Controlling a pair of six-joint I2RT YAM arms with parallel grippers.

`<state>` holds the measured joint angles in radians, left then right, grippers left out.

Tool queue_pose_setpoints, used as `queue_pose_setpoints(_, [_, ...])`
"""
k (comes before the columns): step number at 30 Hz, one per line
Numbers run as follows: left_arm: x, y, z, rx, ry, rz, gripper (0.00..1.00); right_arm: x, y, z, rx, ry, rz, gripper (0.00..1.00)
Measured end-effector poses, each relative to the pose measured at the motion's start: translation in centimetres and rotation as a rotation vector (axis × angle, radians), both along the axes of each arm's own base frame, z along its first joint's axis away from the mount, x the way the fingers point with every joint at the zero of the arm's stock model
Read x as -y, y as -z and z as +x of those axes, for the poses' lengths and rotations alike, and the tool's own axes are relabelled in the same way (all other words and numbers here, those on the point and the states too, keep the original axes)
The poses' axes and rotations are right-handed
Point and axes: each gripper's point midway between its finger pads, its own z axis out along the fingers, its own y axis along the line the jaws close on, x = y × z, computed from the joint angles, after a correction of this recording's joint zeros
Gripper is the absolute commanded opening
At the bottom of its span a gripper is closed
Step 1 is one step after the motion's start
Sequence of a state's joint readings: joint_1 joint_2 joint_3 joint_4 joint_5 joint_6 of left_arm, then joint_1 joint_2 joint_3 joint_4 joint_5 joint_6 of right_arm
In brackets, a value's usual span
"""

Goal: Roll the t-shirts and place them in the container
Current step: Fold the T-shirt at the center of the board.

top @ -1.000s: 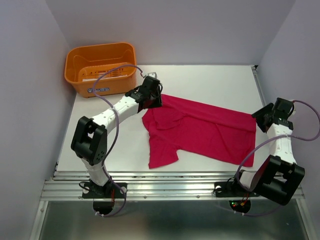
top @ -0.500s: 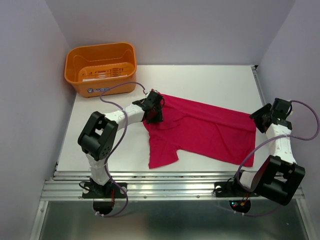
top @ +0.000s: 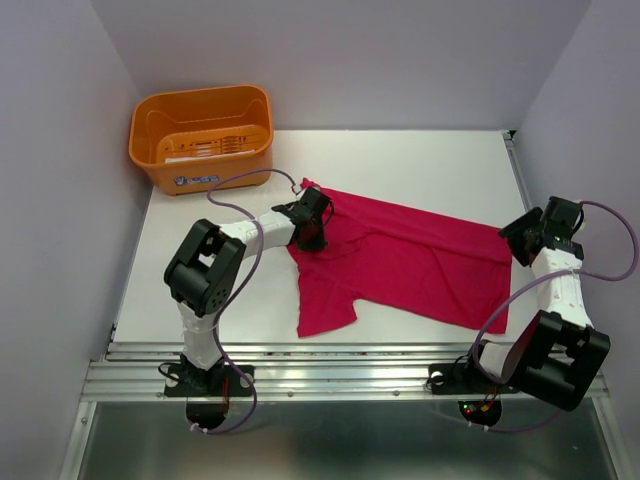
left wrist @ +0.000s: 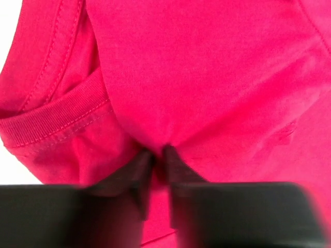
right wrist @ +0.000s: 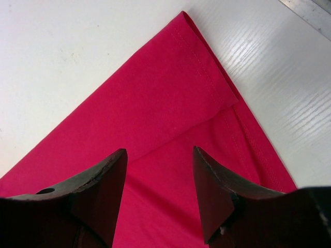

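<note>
Pinched almost shut, the left claw has a small pucker of fabric between its fingers, just beside the ribbed collar of the crimson t-shirt. A second ago its jaws stood wider and it sat at the shirt's far shoulder edge; it has since come down onto the cloth and narrowed. I judge this to be the first grip at the neck end, with rolling not yet begun. The right claw has not moved: it hangs open above the hem corner, holding nothing.

Folded over along its far long side and slanting across the table, the shirt has its neck toward the orange basket, well apart from it, and its hem near the right edge. White surface shows beyond the shirt and at its near left, so a roll toward the hem has room.
</note>
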<state>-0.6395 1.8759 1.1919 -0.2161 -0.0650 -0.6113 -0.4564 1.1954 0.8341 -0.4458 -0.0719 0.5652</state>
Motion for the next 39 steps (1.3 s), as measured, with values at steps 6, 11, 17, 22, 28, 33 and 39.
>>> queue_pose_setpoints(6, [-0.1, 0.0, -0.5, -0.016, 0.003, 0.018, 0.00, 0.0, 0.1, -0.1, -0.003, 0.000, 0.001, 0.59])
queue_pose_setpoints(11, [-0.3, -1.3, -1.0, -0.015, 0.008, 0.022, 0.00, -0.2, 0.6, -0.4, -0.016, 0.000, 0.008, 0.59])
queue_pose_setpoints(17, [0.4, -5.2, -0.7, 0.034, 0.016, -0.033, 0.00, -0.2, 0.7, -0.4, -0.016, -0.002, 0.009, 0.59])
queue_pose_setpoints(22, [0.9, -6.3, -0.9, 0.033, 0.029, -0.068, 0.00, -0.3, 0.7, -0.4, -0.017, -0.006, 0.009, 0.60])
queue_pose_setpoints(28, [1.0, -6.1, -2.1, -0.003, 0.032, -0.098, 0.00, -0.3, 0.7, -0.4, -0.018, -0.009, 0.006, 0.60])
queue_pose_setpoints(33, [0.0, -4.4, -4.1, -0.052, 0.012, -0.104, 0.00, -0.4, 0.7, -0.4, -0.018, -0.012, 0.007, 0.60])
queue_pose_setpoints(39, [-0.7, -2.0, -5.3, -0.098, -0.009, -0.089, 0.00, -0.5, 0.7, -0.3, -0.018, -0.020, 0.008, 0.63])
